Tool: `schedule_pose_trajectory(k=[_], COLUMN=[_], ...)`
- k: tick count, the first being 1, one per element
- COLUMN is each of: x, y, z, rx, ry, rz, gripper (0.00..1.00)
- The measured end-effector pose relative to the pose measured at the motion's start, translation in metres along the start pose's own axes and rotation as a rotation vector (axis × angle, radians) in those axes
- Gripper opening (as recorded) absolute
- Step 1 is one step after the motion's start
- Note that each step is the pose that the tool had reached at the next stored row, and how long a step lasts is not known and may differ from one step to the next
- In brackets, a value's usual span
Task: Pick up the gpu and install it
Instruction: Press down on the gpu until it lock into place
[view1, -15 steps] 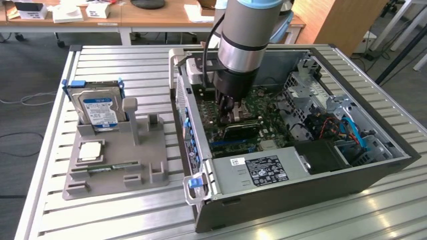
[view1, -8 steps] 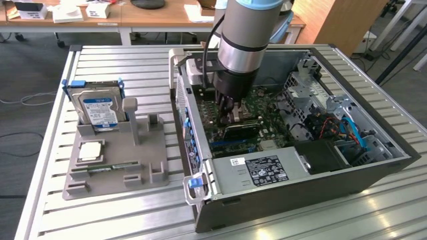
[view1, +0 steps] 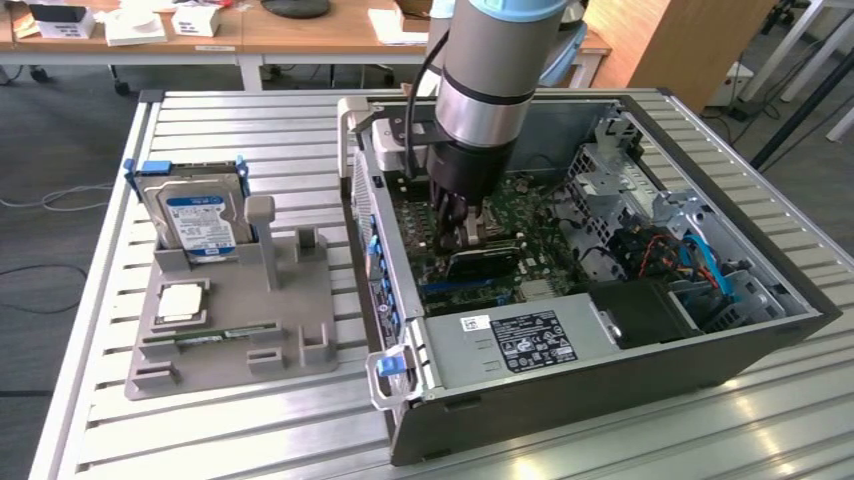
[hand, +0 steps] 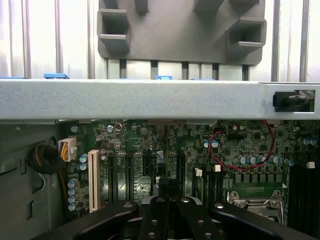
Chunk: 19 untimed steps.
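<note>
Gripper (hand: 170, 210) fingers closed together, low over the motherboard (hand: 165, 150); gpu (view1: 483, 262) stands in its slot, apparently seated, release pending.

Green motherboard (hand: 150, 145) — grey tray (view1: 287, 300)

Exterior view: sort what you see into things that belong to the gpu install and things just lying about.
Belongs to the job:
- gpu, standing on the motherboard
- gripper, shut, right at the gpu's top edge
- motherboard
- open computer case

Just lying about:
- hard drive, upright in the grey holder
- memory stick
- square chip
</note>
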<state>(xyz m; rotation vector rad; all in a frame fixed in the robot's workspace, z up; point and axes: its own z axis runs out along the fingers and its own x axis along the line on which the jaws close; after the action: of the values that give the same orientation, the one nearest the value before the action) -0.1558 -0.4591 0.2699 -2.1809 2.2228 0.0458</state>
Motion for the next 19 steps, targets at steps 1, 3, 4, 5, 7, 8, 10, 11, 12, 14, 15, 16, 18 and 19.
schedule_pose_trajectory(k=[1, 3, 4, 5, 7, 8, 10, 11, 12, 14, 15, 16, 18, 19], x=[0.0, 0.0001, 0.0001, 0.0001, 0.0001, 0.0001, 0.0001, 0.0001, 0.0001, 0.0001, 0.0001, 0.0001, 0.0001, 0.0001], y=[0.0, 0.0, 0.0, 0.0, 0.0, 0.0, 0.0, 0.0, 0.0, 0.0, 0.0, 0.0, 0.0, 0.0], z=[0.0006, 0.0013, 0.0013, 0.0013, 0.0014, 0.0015, 0.0016, 0.0017, 0.0019, 0.0024, 0.0025, 0.0025, 0.0025, 0.0026], rx=[0.0003, 0.0, -0.0001, -0.0001, 0.0, 0.0, 0.0, 0.0, 0.0, 0.0, 0.0, 0.0, -0.0001, 0.0], ry=[-0.0004, 0.0001, 0.0001, 0.0002, 0.0001, 0.0, 0.0001, 0.0001, -0.0001, 0.0, 0.0001, 0.0001, 0.0001, 0.0], rz=[0.0, 0.0, 0.0, 0.0, 0.0, 0.0, 0.0, 0.0, 0.0, 0.0, 0.0, 0.0, 0.0, 0.0], gripper=[0.11, 0.11, 0.11, 0.11, 0.11, 0.11, 0.11, 0.11, 0.11, 0.11, 0.11, 0.11, 0.11, 0.11])
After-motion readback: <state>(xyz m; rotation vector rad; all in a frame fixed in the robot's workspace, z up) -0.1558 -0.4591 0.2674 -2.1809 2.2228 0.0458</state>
